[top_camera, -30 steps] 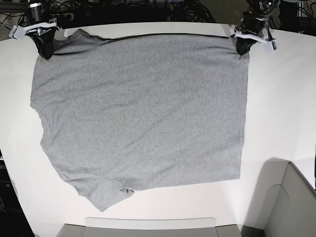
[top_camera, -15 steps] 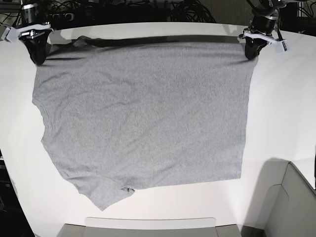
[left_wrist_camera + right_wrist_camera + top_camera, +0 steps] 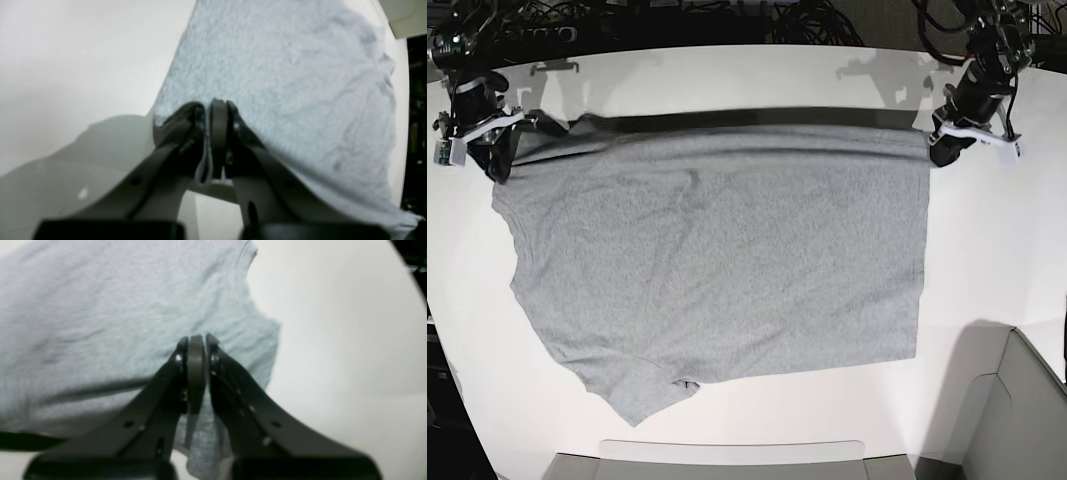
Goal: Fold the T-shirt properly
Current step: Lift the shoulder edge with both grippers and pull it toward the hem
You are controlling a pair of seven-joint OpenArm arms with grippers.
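The plain heather-grey T-shirt [image 3: 727,260] is spread on the white table [image 3: 997,250], one sleeve pointing to the front left. Its far edge is raised off the table and casts a dark shadow band behind it. My left gripper [image 3: 942,152] is shut on the far right corner of the cloth. In the left wrist view the fabric [image 3: 283,83] is pinched between the closed fingers of the left gripper [image 3: 215,110]. My right gripper [image 3: 495,160] is shut on the far left corner. The right wrist view shows the right gripper [image 3: 196,343] clamped on the cloth [image 3: 100,323]. No lettering shows.
A grey box [image 3: 1022,420] stands at the front right corner. A flat grey tray edge [image 3: 727,458] runs along the front. Cables [image 3: 807,20] lie behind the table's far edge.
Both grippers have carried the shirt's far edge toward the front of the table. The shadow band behind that edge has grown wider.
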